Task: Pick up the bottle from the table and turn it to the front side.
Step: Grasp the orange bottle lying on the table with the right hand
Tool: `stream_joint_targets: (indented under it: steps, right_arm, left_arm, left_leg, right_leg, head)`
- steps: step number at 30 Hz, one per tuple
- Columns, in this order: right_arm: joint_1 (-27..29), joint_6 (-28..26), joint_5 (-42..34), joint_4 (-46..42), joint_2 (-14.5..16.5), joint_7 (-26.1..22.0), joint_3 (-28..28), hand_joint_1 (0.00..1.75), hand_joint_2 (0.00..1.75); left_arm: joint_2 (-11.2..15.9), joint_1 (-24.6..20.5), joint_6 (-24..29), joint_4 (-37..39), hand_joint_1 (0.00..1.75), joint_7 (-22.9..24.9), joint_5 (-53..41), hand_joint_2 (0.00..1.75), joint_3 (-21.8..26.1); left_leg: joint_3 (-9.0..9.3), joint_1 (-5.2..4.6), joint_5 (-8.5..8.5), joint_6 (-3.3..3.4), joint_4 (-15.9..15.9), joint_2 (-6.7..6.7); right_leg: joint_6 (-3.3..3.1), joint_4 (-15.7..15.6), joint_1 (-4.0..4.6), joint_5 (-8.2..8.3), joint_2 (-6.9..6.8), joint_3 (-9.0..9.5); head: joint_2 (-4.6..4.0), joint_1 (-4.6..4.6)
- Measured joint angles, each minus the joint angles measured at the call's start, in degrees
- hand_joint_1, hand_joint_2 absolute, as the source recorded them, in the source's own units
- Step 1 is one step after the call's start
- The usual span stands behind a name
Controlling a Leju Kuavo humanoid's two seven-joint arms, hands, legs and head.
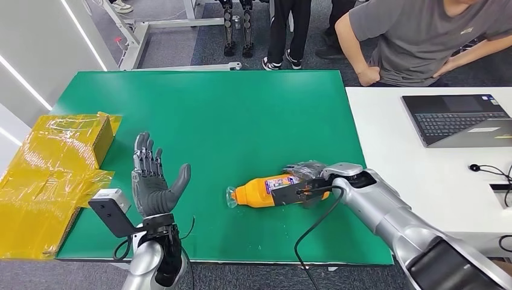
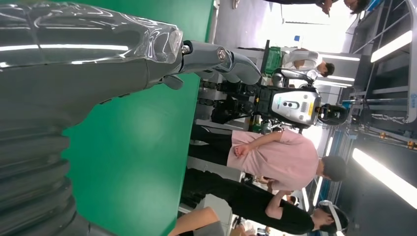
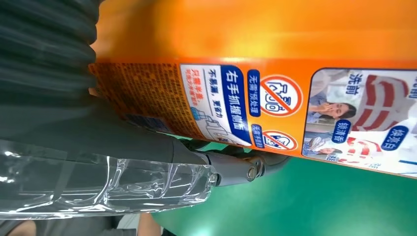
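Bottle (image 1: 261, 191): orange plastic, printed label, clear cap end; lies on its side on the green table (image 1: 229, 115), near the front edge, cap pointing toward the robot's left. Lifting not yet begun, by the look of it, since the body rests on the mat.

Right hand (image 1: 304, 174): open beside the bottle's base end, fingers along the lower side and the thumb (image 3: 231, 169) at the upper left in the right wrist view, so not yet grasping the bottle. Gripping at the base would probably leave the label face free to be rolled toward the front.

Label (image 3: 295, 113): blue panels with Chinese characters, two red crossed-out circle symbols, small photographs of people, and a block of fine print too small to read (no brand name can be made out). This looks like the back panel, which would explain the turn still owed.

Left hand (image 1: 151, 181): raised over the table's left part, palm up, fingers spread, holding nothing; well apart from the bottle, apparently waiting.

Surroundings: yellow taped cardboard box (image 1: 54, 175) at the table's left edge; white desk (image 1: 422, 175) to the right with a laptop (image 1: 462, 118); person in grey shirt (image 1: 416, 36) leaning behind.
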Motion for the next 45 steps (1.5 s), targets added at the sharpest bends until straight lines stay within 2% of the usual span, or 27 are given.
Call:
stream_joint_targets:
  steps: [2, 3, 5, 6, 7, 9, 18, 20, 25, 29, 33, 38, 42, 45]
  right_arm:
    - [-0.68, 0.09, -0.72, 1.74, 0.68, 0.00, 0.68, 0.00, 1.75]
    - [-1.00, -0.11, -0.93, 2.53, 1.00, 0.00, 1.01, 0.14, 1.75]
    - [-1.48, -0.95, -1.09, 3.87, 1.54, -0.04, 1.62, 0.86, 1.75]
    - [-1.63, -1.56, -1.08, 4.40, 1.76, -0.10, 1.86, 1.30, 1.75]
    - [-1.72, -2.25, -1.07, 4.86, 1.95, -0.18, 2.11, 1.60, 1.75]
    - [-1.81, -3.56, -1.01, 5.60, 2.28, -0.42, 2.52, 1.75, 1.75]
    - [-1.66, -8.90, 0.17, 6.67, 3.01, -2.17, 3.22, 1.75, 1.75]
    - [-1.36, -13.37, 1.21, 6.70, 3.45, -0.97, 3.24, 1.75, 1.75]
    - [0.00, -29.34, 3.06, 6.10, 5.38, 4.80, 1.56, 1.75, 1.75]
    - [3.30, -40.42, 0.71, 2.90, 7.39, 5.26, -3.57, 1.75, 1.75]
    - [9.36, -51.45, -4.52, -2.99, 9.51, 1.59, -11.72, 1.75, 1.75]
    - [17.75, -62.64, -9.09, -10.11, 12.03, -7.58, -19.52, 1.75, 1.75]
    - [23.63, -65.08, -10.90, -15.47, 14.28, -13.03, -23.50, 1.75, 1.75]
    - [26.16, -65.24, -11.60, -18.12, 15.52, -15.20, -25.24, 1.75, 1.75]
  left_arm:
    - [0.00, -0.22, 0.28, 0.18, 0.00, 0.00, 0.17, 1.75, 0.00]
    - [0.00, -0.28, 0.38, 0.23, 0.00, 0.00, 0.22, 1.75, 0.00]
    - [0.00, -0.33, 0.53, 0.29, 0.00, 0.00, 0.28, 1.75, 0.00]
    - [0.00, -0.33, 0.58, 0.29, 0.00, 0.00, 0.30, 1.75, 0.00]
    - [0.00, -0.33, 0.66, 0.29, 0.00, 0.00, 0.31, 1.75, 0.00]
    - [0.01, -0.32, 0.84, 0.29, 0.00, -0.01, 0.31, 1.75, 0.00]
    - [0.34, -0.13, 1.40, 0.29, 0.00, -0.53, 0.30, 1.75, 0.01]
    - [0.42, 0.22, 1.70, 0.14, 0.00, -0.99, 0.20, 1.75, 0.06]
    - [0.63, 1.73, 2.66, -0.97, 0.00, -1.68, -0.28, 1.75, 0.38]
    - [0.65, 2.60, 3.55, -1.82, 0.00, -1.93, -0.59, 1.75, 0.90]
    - [0.58, 3.37, 4.04, -2.32, 0.00, -2.08, -0.92, 1.75, 1.54]
    - [-0.01, 3.62, 4.31, -2.33, 0.00, -2.10, -1.49, 1.75, 1.60]
    - [-0.56, 3.68, 2.74, -2.32, 0.00, -2.10, -0.35, 1.75, 1.59]
    - [-0.66, 3.74, -1.36, -2.31, 0.00, -1.94, 2.48, 1.75, 1.57]
  left_leg:
    - [0.02, 0.00, 0.00, 0.00, 0.00, 0.00]
    - [0.03, 0.00, 0.00, 0.00, 0.00, 0.00]
    - [0.05, 0.00, 0.00, 0.00, 0.00, 0.00]
    - [0.05, 0.00, 0.00, 0.00, 0.00, 0.00]
    - [0.05, 0.00, 0.00, 0.00, 0.00, 0.01]
    - [0.05, 0.00, 0.00, 0.00, 0.00, 0.00]
    - [0.04, -0.01, 0.03, 0.03, 0.01, 0.01]
    - [0.02, 0.00, 0.04, 0.04, 0.01, 0.00]
    - [-0.01, 0.01, 0.05, 0.05, 0.00, 0.00]
    - [-0.02, 0.02, 0.04, 0.05, -0.03, -0.01]
    - [-0.03, 0.01, 0.04, 0.05, -0.04, -0.03]
    - [-0.08, 0.00, 0.02, 0.06, -0.04, -0.04]
    - [-0.08, 0.00, 0.02, 0.07, -0.04, -0.03]
    - [-0.08, 0.00, 0.02, 0.07, -0.04, -0.03]
  right_leg:
    - [0.00, 0.00, 0.00, 0.00, 0.01, 0.01]
    - [0.00, 0.00, 0.00, 0.00, 0.01, 0.02]
    - [0.00, 0.00, 0.00, 0.00, 0.01, 0.03]
    - [0.00, 0.00, 0.00, 0.00, 0.01, 0.04]
    - [0.00, 0.00, 0.00, 0.00, 0.01, 0.04]
    - [0.01, 0.00, 0.00, 0.01, 0.01, 0.05]
    - [0.04, 0.00, 0.00, 0.05, 0.01, 0.05]
    - [0.04, 0.01, 0.00, 0.05, 0.01, 0.04]
    - [0.03, 0.02, 0.00, 0.04, 0.01, 0.00]
    - [0.04, 0.02, 0.02, 0.02, -0.01, -0.01]
    - [0.04, 0.00, 0.02, 0.00, -0.04, -0.01]
    - [0.06, -0.03, 0.02, 0.00, -0.06, -0.01]
    - [0.06, -0.05, 0.01, 0.00, -0.04, -0.03]
    - [0.06, -0.05, 0.01, 0.00, -0.04, -0.04]
  head:
    - [0.00, 0.00]
    - [0.00, 0.00]
    - [0.00, 0.00]
    - [0.00, 0.00]
    - [0.00, 0.00]
    - [0.00, 0.00]
    - [0.00, 0.00]
    - [0.00, 0.01]
    - [0.00, 0.00]
    - [0.00, -0.01]
    - [0.00, 0.00]
    - [0.00, 0.01]
    - [0.00, 0.00]
    - [0.00, -0.01]
